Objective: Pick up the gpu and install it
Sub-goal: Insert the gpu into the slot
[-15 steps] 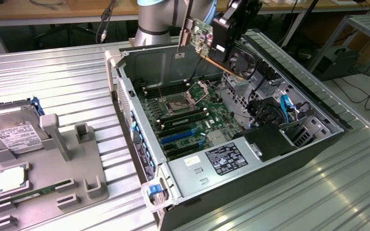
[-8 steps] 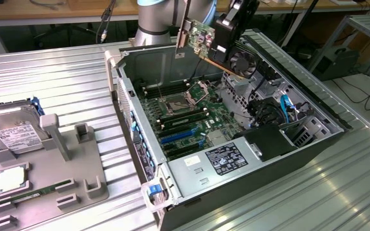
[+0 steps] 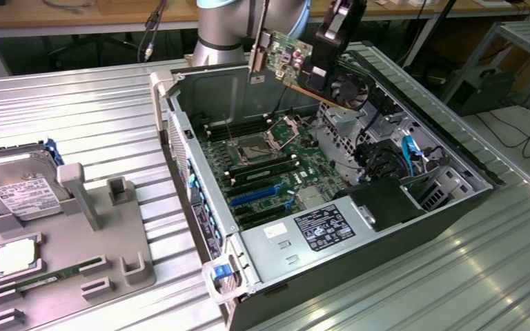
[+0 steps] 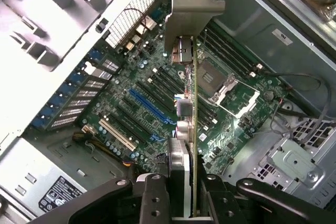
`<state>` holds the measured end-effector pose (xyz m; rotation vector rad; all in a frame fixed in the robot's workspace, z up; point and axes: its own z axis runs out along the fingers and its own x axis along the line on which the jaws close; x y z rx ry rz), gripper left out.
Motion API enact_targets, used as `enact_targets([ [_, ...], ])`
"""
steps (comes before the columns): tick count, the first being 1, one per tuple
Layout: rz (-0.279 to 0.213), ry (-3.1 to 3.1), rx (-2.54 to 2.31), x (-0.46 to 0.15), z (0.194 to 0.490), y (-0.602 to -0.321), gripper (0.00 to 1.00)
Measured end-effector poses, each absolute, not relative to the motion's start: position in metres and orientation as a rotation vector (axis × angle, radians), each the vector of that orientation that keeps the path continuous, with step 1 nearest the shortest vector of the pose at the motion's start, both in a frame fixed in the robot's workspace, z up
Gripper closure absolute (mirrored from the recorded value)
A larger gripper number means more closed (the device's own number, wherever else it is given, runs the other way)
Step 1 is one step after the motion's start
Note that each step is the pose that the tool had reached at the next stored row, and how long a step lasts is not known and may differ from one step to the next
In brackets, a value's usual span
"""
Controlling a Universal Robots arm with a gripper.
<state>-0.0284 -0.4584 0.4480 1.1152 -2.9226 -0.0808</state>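
My gripper (image 3: 323, 61) is shut on the gpu (image 3: 288, 61), holding it in the air over the far end of the open computer case (image 3: 184, 148). The card hangs tilted, with its silver bracket (image 3: 259, 49) toward the exterior view's left and its green side with ports showing. In the wrist view the gpu (image 4: 194, 108) appears edge-on between my gripper (image 4: 186, 195) and its fingers (image 4: 152, 198), and the bracket (image 4: 191, 3) is at the far end. Below it lies the motherboard (image 4: 157, 93) with a blue slot (image 4: 149, 106) and a white slot (image 4: 118, 135), well apart from the card.
A grey fixture (image 3: 72, 234) on the exterior view's left carries a silver hard drive (image 3: 21, 189) and a narrow green memory stick (image 3: 49, 279). Inside the case are a fan (image 3: 348, 86), blue cables (image 3: 408, 155) and a labelled power supply (image 3: 325, 227). The ribbed metal table (image 3: 90, 117) surrounds everything.
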Motion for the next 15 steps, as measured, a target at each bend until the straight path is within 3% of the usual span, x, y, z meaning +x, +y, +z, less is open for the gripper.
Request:
enact_targets([
  [15,-0.078,-2.751,1.476,-0.0284,0.4477,-0.4584,0.72],
])
